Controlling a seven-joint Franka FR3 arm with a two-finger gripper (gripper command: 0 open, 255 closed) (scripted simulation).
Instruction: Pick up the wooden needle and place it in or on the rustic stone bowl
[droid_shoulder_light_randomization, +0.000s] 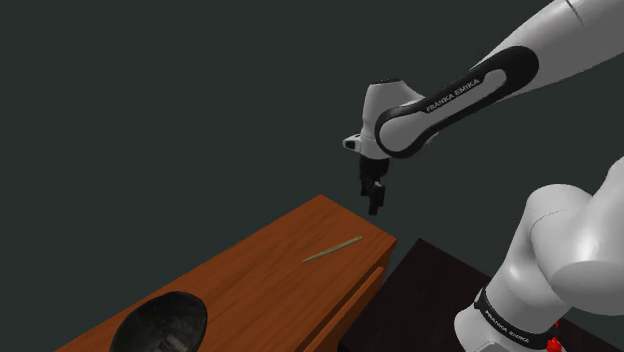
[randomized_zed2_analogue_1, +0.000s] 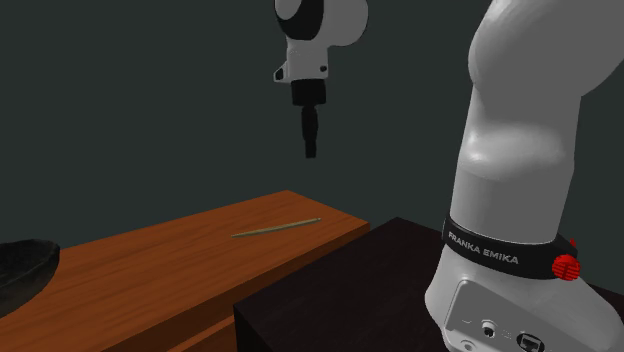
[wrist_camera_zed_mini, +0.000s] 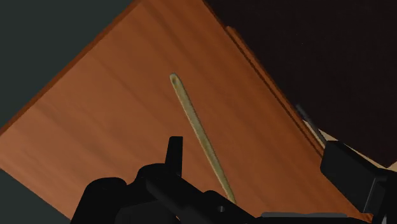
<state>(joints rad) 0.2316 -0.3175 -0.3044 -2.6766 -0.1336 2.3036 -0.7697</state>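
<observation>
Gripper (droid_shoulder_light_randomization: 375, 208) released, empty, high over counter (droid_shoulder_light_randomization: 260, 285); needle (droid_shoulder_light_randomization: 333, 249) lies below it, long axis along the counter toward the bowl (droid_shoulder_light_randomization: 160, 325). You're above its bowl-far end; descend.

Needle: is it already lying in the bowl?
No, the needle lies flat on the wooden table, well apart from the dark bowl.

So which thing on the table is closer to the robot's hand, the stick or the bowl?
The thin stick, lying almost under the gripper; the dark bowl sits at the table's other end.
</observation>
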